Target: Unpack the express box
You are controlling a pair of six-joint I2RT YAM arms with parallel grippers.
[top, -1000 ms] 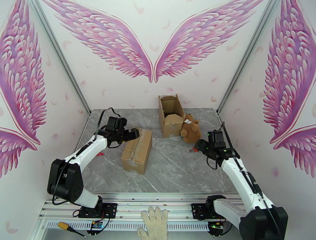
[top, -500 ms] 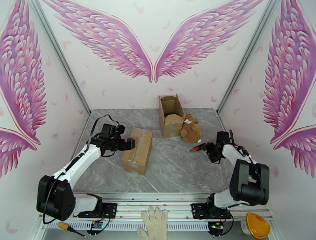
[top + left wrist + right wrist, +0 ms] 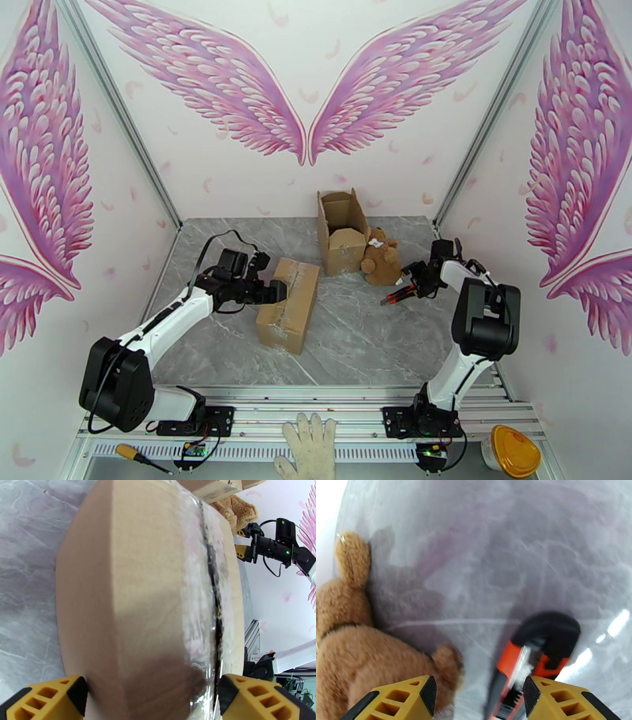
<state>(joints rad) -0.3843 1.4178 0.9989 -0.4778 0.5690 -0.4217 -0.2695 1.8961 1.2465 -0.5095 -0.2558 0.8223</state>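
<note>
Box and left hand have shifted right toward the middle of the table (image 3: 355, 339), and the right arm has folded back, keeping its hand near the bear, right of the table's middle. Express box (image 3: 290, 306) now lies flat just left of the table's middle, long axis running near to far, taped seam (image 3: 209, 578) up. Left hand (image 3: 276, 292) has its fingers spread wide and resting against the box's left side and top, not clamped around it. Right hand (image 3: 411, 283) is open over the utility knife (image 3: 395, 298), which lies on the table; can't tell whether the blade is out. Teddy bear (image 3: 382, 259) sits just beside the knife, leaning on the open box (image 3: 341, 225) at the far edge. The left wrist view shows a dark ragged line down the tape. It reads as a slit, but I can't confirm it runs the full length. My read on the step: hold the box while the seam is cut or finished. I should keep the left hand square so the box can't yaw, pick up the knife, bring it in along the seam, cut shallow, and stroke away from my left fingers. The swing over must stay clear of the bear. If the knife wobbles, I should set it down and re-grip before cutting.
</note>
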